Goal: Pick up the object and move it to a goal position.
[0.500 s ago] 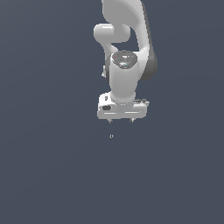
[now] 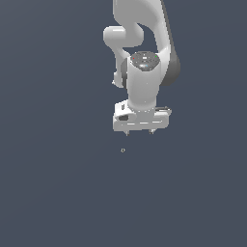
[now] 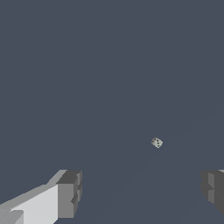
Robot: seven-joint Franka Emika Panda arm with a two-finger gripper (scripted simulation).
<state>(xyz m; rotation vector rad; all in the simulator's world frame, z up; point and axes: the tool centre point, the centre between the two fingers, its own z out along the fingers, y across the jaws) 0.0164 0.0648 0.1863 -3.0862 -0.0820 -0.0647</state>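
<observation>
The jaws stand wide apart and hold nothing: in the wrist view the two grey fingertips [image 3: 70,192] sit at opposite edges with bare dark ground between them. The gripper [image 2: 139,131] hangs pointing straight down above the flat slate-grey floor [image 2: 53,183]. No readable brand, label or writing appears anywhere. The object [image 2: 122,150] is a tiny pale greyish speck; in the wrist view it [image 3: 156,142] looks like a small blocky, light-coloured piece with a few dark dots on its faces. It lies on the floor, apart from the fingers, just below the gripper and towards the exterior view's left of its middle. The white arm [image 2: 142,82] descends from the top of the exterior view, its wrist vertical.
</observation>
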